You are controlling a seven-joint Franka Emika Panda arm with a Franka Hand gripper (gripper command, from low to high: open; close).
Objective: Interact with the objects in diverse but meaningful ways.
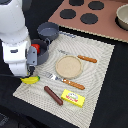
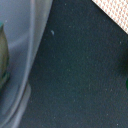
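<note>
My gripper (image 1: 24, 75) hangs low at the near-left corner of the striped placemat (image 1: 95, 75), just beside the yellow banana (image 1: 30, 79). Its dark fingers show in the exterior view. In the wrist view, a pale grey curved wall fills the left side, with dark tabletop in the middle. The red tomato (image 1: 35, 48) lies in the grey two-handled pot (image 1: 42, 52). The grey long-handled saucepan (image 1: 48, 31) stands behind it. The brown sausage (image 1: 53, 95) and the yellow packet (image 1: 73, 98) lie at the mat's near edge.
A tan plate (image 1: 68, 66) sits mid-mat, with an orange-handled knife (image 1: 82, 58) behind it and an orange-handled fork (image 1: 65, 81) in front. A brown stove board with black burners (image 1: 89, 18) and a bowl (image 1: 122, 17) are at the back right.
</note>
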